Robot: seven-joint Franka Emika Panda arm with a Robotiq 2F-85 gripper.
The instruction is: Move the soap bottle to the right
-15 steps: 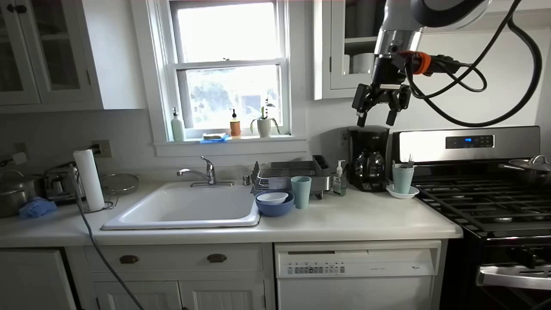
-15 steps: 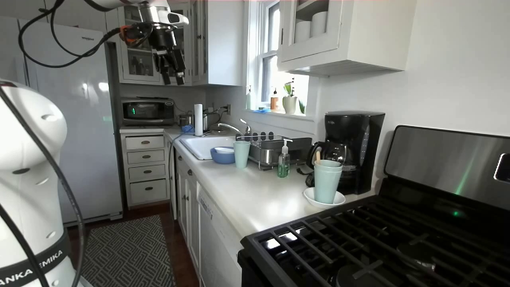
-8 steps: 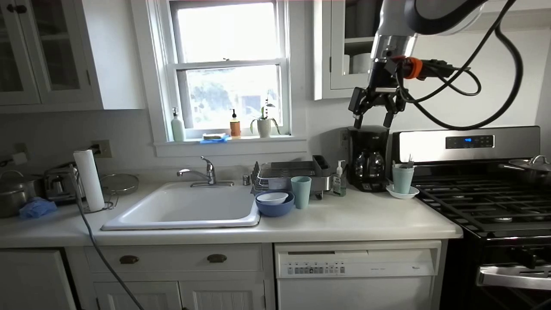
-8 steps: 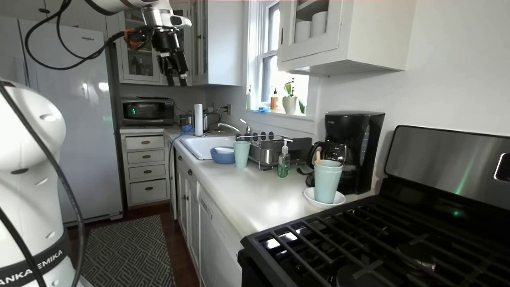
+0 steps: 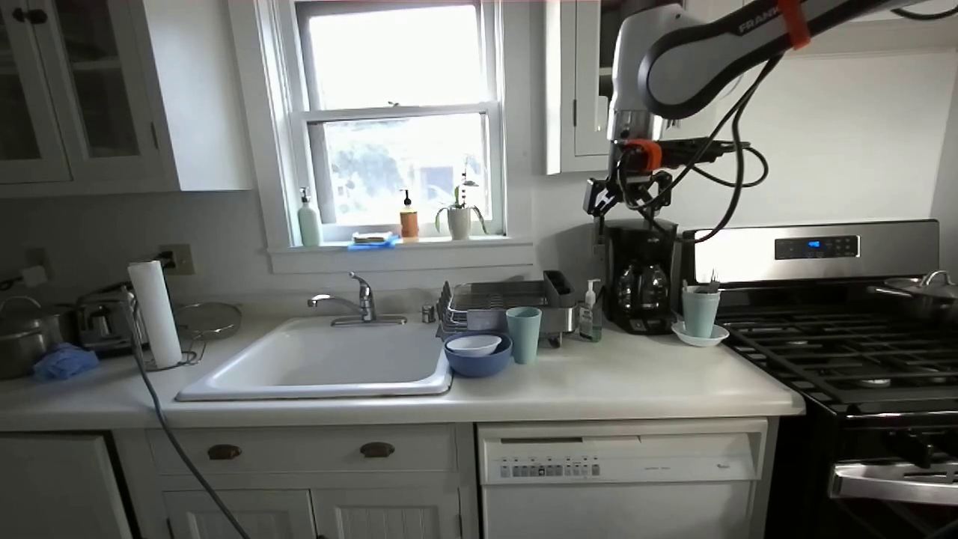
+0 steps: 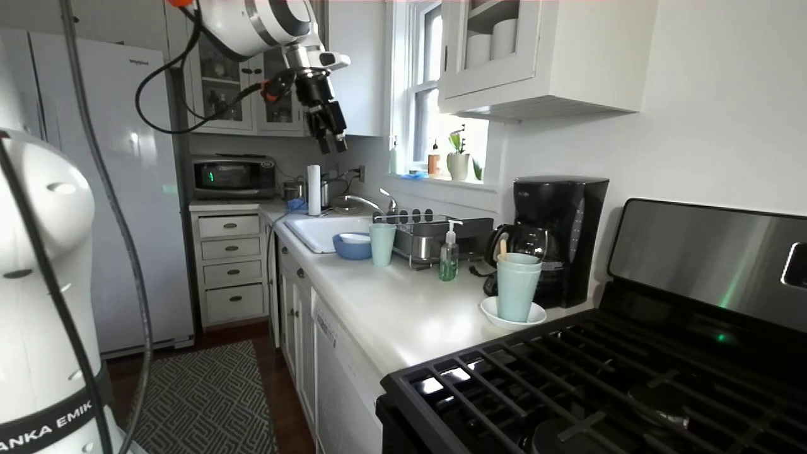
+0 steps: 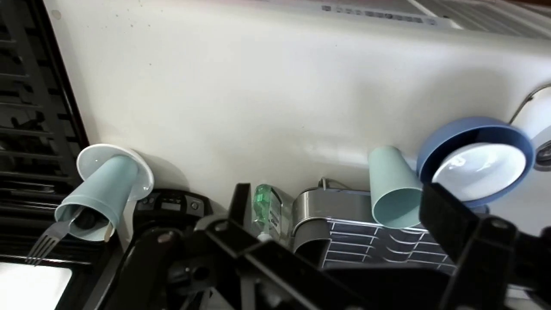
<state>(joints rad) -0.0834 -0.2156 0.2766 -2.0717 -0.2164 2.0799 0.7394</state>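
Note:
The soap bottle (image 5: 590, 318) is clear with green liquid and a white pump. It stands upright on the counter beside the dish rack, and shows in an exterior view (image 6: 449, 258). In the wrist view the soap bottle (image 7: 263, 206) lies just inside the left finger (image 7: 241, 202), which partly hides its pump. A pale green bottle (image 5: 309, 223) with a dark pump stands at the sill's left end. My gripper (image 5: 625, 221) is open and empty, high above the counter, apart from everything. It also shows in an exterior view (image 6: 333, 149) and in the wrist view (image 7: 338, 196).
The dish rack (image 5: 501, 294), a light-blue cup (image 5: 523, 335) and a blue bowl (image 5: 479, 364) stand left of the soap bottle. The black coffee maker (image 5: 641, 277) stands to its right, then a cup with utensils (image 5: 700, 313) and the stove (image 5: 861, 344). An orange bottle (image 5: 409, 222) is on the sill.
The arm and gripper have moved left and lower in an exterior view, and right and lower from the other camera angle. The gripper stays open. The soap bottle has not moved.

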